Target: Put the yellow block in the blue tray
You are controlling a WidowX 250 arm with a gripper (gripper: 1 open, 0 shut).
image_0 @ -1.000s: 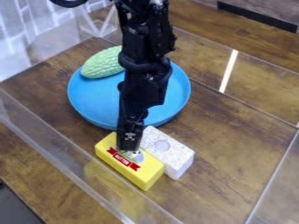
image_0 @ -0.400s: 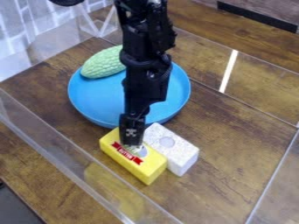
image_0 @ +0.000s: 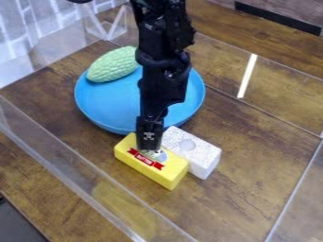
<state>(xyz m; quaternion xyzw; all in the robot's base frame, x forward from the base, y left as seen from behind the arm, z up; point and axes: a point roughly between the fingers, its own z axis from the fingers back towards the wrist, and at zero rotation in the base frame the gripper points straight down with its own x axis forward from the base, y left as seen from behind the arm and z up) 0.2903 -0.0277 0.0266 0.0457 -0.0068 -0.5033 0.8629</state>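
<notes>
The yellow block (image_0: 151, 165), flat with a red band, lies on the wooden table just in front of the blue tray (image_0: 108, 106). My gripper (image_0: 149, 143) points straight down with its fingertips low over the block's far top edge, right at the block. The jaws look open, and the block rests on the table, not lifted. The arm hides part of the tray's middle.
A white speckled block (image_0: 194, 154) lies against the yellow block's right side. A green bumpy lump (image_0: 111, 66) rests on the tray's far left rim. A clear plastic wall (image_0: 51, 180) borders the table's near left edge.
The gripper has edged slightly right and away. The yellow block and the white block beside it have slid a little the same way. The tray and green lump have shifted slightly away too.
</notes>
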